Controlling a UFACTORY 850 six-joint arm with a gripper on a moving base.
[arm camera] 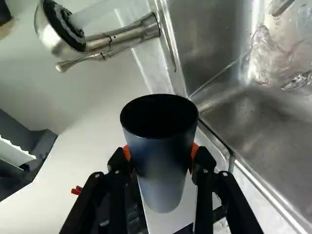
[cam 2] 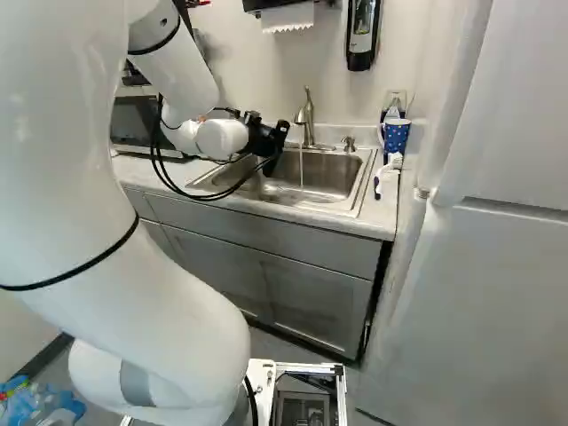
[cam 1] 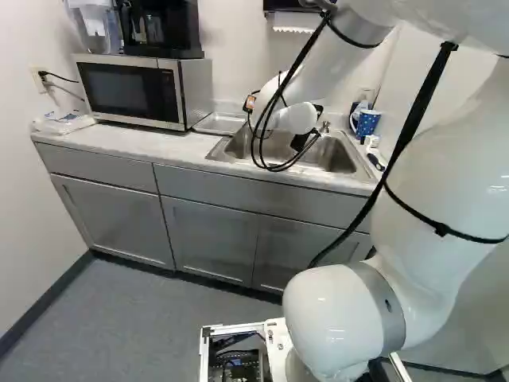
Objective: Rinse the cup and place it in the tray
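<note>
In the right base view my gripper (cam 2: pixel 266 140) is over the sink's left part, left of the faucet (cam 2: pixel 307 120). Seen from the wrist, the gripper (arm camera: pixel 161 155) is shut on a dark cup (arm camera: pixel 164 168), an orange pad against each side. The cup's mouth faces the wrist camera; its inside is too dark to make out. Water (cam 2: pixel 302 169) runs from the faucet into the sink (cam 2: pixel 333 177), apart from the cup. A shallow metal tray (cam 1: pixel 218 124) lies on the counter between microwave and sink.
The microwave (cam 1: pixel 131 90) stands left of the tray. At the sink's right are a blue dotted cup (cam 2: pixel 396 135) and a white brush (cam 2: pixel 388 169). A paper towel dispenser (cam 2: pixel 286 16) and a soap dispenser (cam 2: pixel 361 34) hang above. A tall white fridge (cam 2: pixel 479 266) stands at the right.
</note>
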